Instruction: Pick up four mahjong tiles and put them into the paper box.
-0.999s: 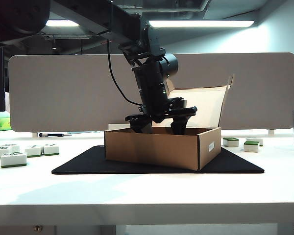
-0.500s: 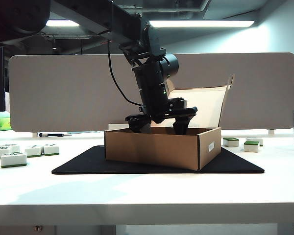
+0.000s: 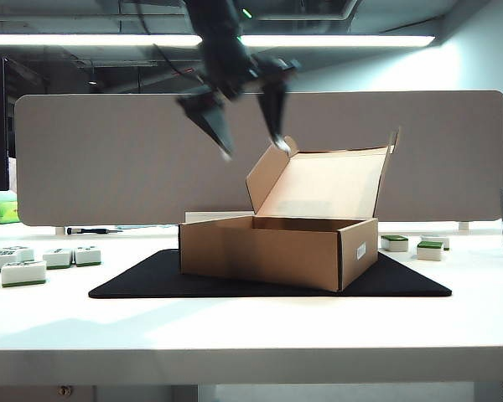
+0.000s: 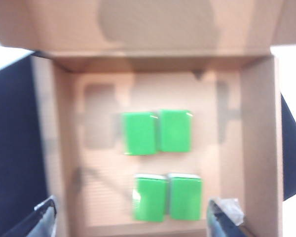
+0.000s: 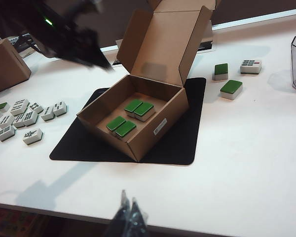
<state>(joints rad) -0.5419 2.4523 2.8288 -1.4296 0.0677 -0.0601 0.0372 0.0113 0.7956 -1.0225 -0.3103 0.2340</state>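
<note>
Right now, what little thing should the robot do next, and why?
Probably just pull the left pincer away and park it. Four green-topped mahjong tiles already lie in two pairs inside the paper box, and that pincer hangs open and empty above it. The right pincer sits shut near the table's front edge.

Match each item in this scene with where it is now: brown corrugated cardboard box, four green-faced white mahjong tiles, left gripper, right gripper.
1. brown corrugated cardboard box
2. four green-faced white mahjong tiles
3. left gripper
4. right gripper

A. high above the box, open
B. on the black mat
C. high at the table's near edge, shut
D. inside the box

Pairs: 1-B, 2-D, 3-A, 4-C
</note>
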